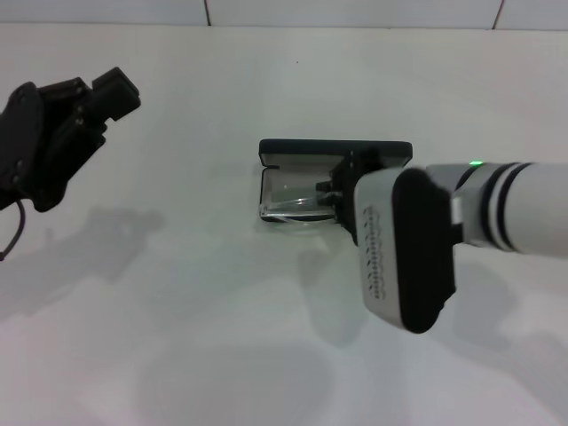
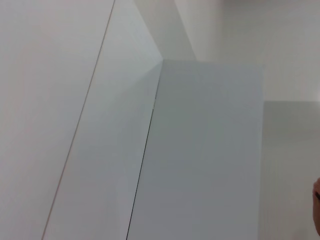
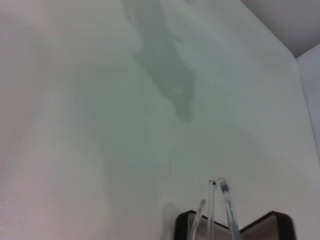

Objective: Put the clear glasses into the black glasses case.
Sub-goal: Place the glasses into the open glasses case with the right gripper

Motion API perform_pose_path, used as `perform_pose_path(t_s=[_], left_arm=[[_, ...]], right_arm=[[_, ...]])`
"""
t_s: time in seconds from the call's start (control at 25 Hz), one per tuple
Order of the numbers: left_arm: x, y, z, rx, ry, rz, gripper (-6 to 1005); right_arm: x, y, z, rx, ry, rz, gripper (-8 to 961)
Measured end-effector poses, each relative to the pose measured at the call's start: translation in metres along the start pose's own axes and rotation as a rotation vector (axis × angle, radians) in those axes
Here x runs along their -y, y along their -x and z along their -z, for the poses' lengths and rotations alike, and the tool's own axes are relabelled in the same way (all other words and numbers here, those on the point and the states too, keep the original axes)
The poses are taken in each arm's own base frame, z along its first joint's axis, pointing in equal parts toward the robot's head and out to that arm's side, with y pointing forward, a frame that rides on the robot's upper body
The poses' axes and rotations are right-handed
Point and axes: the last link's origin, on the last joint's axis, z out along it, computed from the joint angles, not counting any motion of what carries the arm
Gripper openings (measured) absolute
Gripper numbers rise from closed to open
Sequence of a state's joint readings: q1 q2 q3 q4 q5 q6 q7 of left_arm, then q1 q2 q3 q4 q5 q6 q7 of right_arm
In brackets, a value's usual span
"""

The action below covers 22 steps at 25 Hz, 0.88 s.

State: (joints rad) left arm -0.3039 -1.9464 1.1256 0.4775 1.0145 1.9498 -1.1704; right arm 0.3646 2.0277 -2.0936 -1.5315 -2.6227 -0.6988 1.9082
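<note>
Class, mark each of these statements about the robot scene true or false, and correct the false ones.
1. The case lies open on the table. True.
2. The glasses lie far from the case, near the left arm. False: they are at the open case, under the right pincer.
3. The left pincer is at the case. False: it is raised at the left, well away.
4. The right arm reaches over the case. True.
5. The case is white outside. False: it is black.
</note>
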Motion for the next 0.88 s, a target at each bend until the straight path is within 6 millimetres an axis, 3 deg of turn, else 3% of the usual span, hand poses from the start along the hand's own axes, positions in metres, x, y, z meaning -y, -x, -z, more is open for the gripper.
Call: perform_pose_path(t_s=[0.2,0.88], left_arm=[[-0.001,0.002,-0.002,-0.01,-0.002,0.004,50],[-0.001,0.003,-0.003,-0.033,-0.017,0.001,50]], right_arm=[[-0.007,-0.003,-0.014,0.003,-0.029,0.02,94],[-0.007,-0.01,-0.019,-0.005,-0.058,-0.102,104]])
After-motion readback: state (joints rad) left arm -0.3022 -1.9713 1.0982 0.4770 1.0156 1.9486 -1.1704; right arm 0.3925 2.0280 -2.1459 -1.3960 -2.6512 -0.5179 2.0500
